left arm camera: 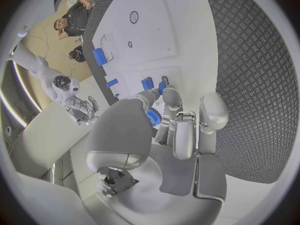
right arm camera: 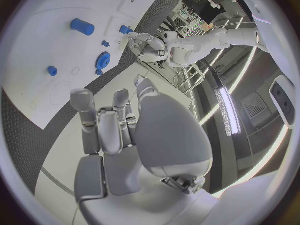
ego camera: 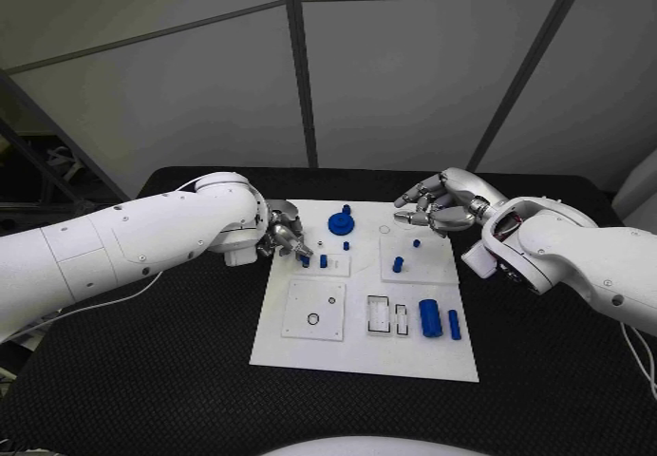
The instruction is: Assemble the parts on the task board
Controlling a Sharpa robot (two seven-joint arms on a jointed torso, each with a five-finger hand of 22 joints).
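On the black table (ego camera: 164,380), the left hand (ego camera: 285,236) pinches a small blue part (left arm camera: 153,116) at the task board's (ego camera: 363,356) left edge (a blue gear (ego camera: 341,223) stands nearby). The right hand (ego camera: 436,204) hovers above the far edge, fingers apart, holding nothing.

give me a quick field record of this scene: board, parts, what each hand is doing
surface: black table
task board: white plate in the middle of the table
gear: blue gear near the board's far edge
cylinder: large blue cylinder lying near the board's near right corner
bar: slim blue bar just right of the cylinder
left hand: left hand at the board's left edge, pinching a small blue part
right hand: right hand over the board's far right corner, fingers curled, nothing seen in it
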